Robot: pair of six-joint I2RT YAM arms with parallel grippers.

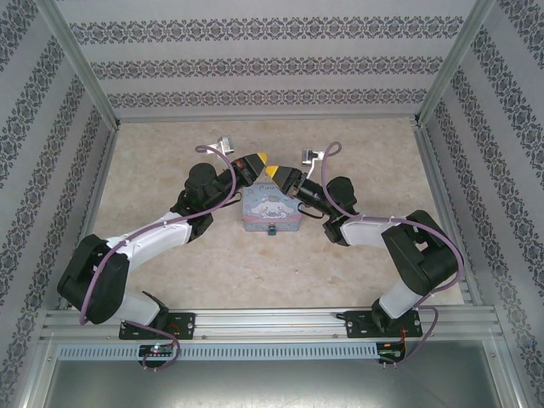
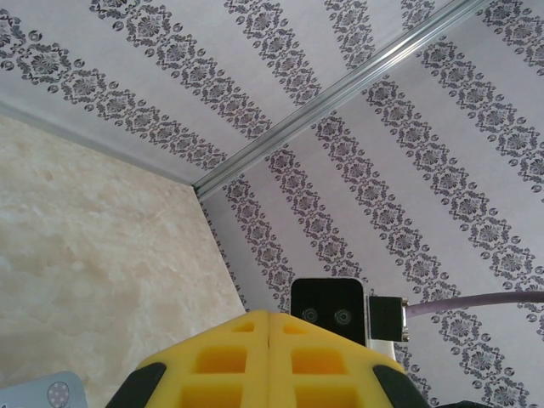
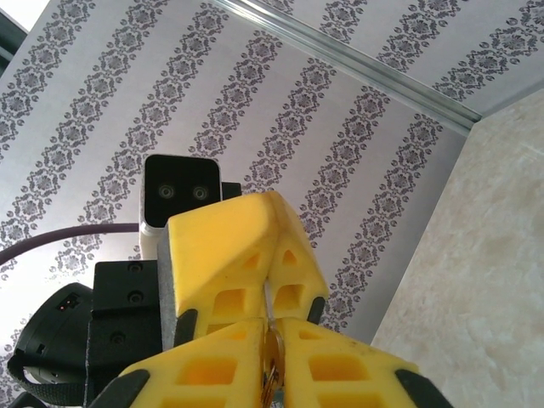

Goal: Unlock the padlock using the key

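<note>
Padlock [image 1: 272, 230] shows as a tiny dark speck at the near edge of the pastel-blue tin [image 1: 270, 206] on the tabletop [image 1: 170, 263]; its shackle is too small to read. Key [image 3: 272, 365], a thin brassy sliver, seems to be between the fingers of the right end effector [image 3: 270, 331], which is at the tin's far side, apart from the lock. The left end effector [image 2: 269, 327] is clenched on the key, as the right one closes on it. Insertion and turning likely remain.
</note>
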